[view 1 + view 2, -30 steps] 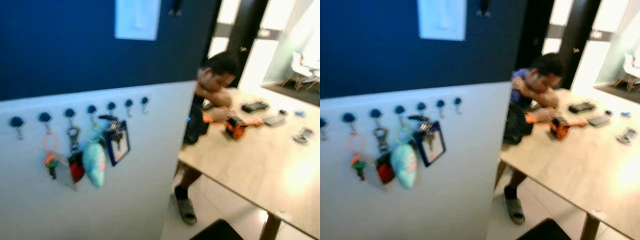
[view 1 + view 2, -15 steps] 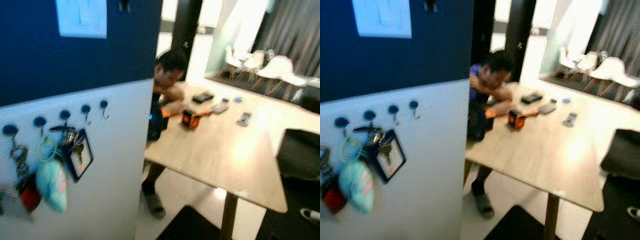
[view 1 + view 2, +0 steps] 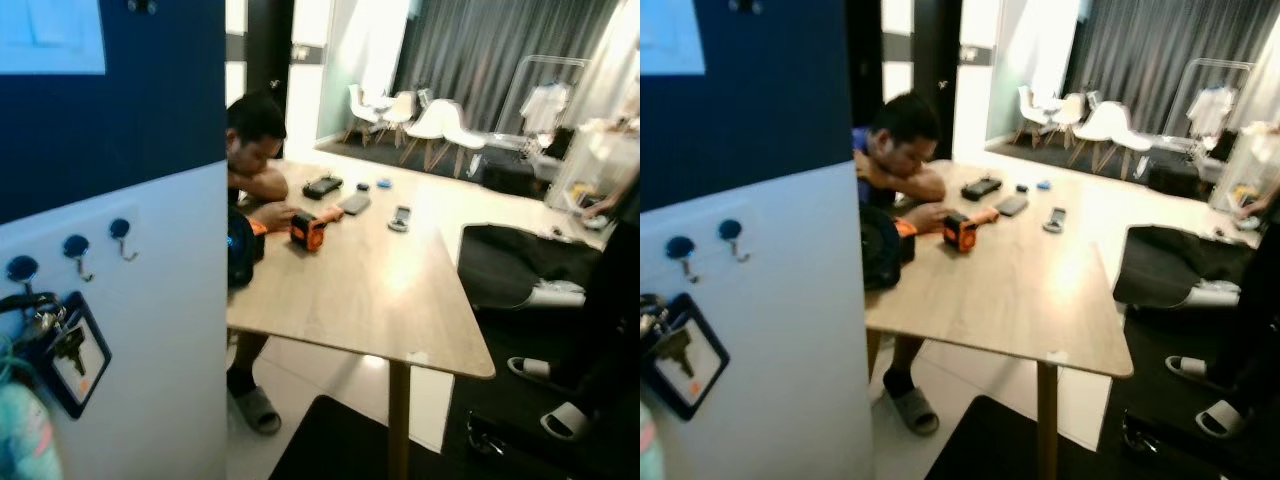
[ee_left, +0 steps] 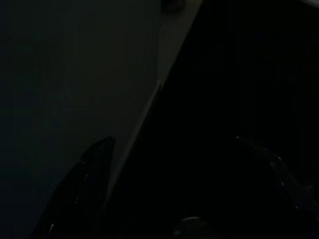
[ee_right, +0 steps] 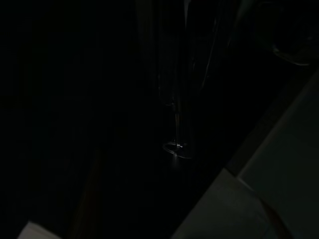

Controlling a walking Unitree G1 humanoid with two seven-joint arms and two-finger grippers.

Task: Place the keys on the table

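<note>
A bunch of keys (image 3: pixel 62 345) with a black framed tag hangs from a hook on the white wall panel at my far left, beside a teal plush keyring (image 3: pixel 25 435). Two bare blue hooks (image 3: pixel 75 247) sit to their right. The light wooden table (image 3: pixel 380 290) stands ahead in the middle of the room. My left gripper (image 4: pixel 179 149) hangs in shadow with its two black fingers (image 4: pixel 92 164) spread apart, nothing between them. The right wrist view is nearly black; a small metal glint (image 5: pixel 174 147) hangs there, and I cannot make out what it is.
A person (image 3: pixel 255 150) sits leaning on the table's far left end, by an orange tape measure (image 3: pixel 308 231) and phones (image 3: pixel 354 203). Something black lies on the floor at the table's right. Another person's legs in slippers (image 3: pixel 565 420) stand far right. A dark mat (image 3: pixel 330 450) lies below.
The camera has swung to the right: the key hooks slid to the left edge and the table and room beyond came to the middle. The keys still hang on the wall.
</note>
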